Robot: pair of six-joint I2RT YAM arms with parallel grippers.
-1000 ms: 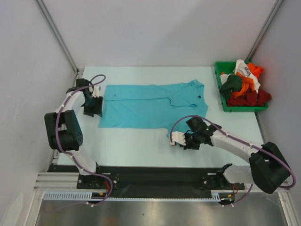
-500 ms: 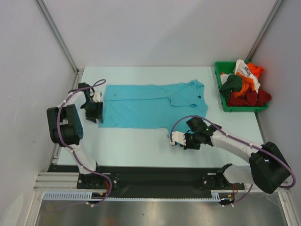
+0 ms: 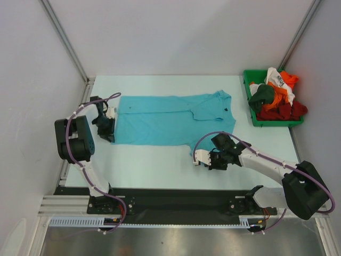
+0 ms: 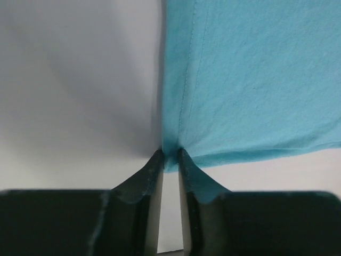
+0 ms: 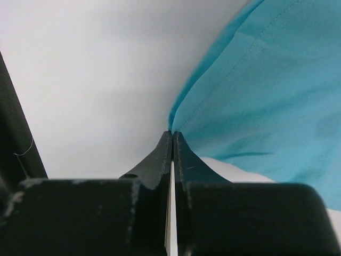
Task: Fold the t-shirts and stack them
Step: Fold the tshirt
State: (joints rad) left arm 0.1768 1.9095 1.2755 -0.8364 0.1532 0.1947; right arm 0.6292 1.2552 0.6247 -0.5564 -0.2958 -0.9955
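The turquoise shirt (image 3: 170, 120) lies spread out flat on the table (image 3: 154, 162), with its far side already folded in over the body. The left gripper (image 3: 110, 136) is at the shirt's bottom corner. Its fingers are almost together, with a bit of that corner pinched between the tips. The right gripper (image 3: 195, 154) is at the sleeve on the near side. Its fingers are shut tight, and the cloth edge runs right into the tips, so I think it has hold of a thin bit of sleeve. The other shirts (image 3: 277, 96) are in a messy heap in the green bin (image 3: 252, 116) at the far right, colored orange, red, dark green and white. No stack has been started. So the job is only beginning, with just one fold done.
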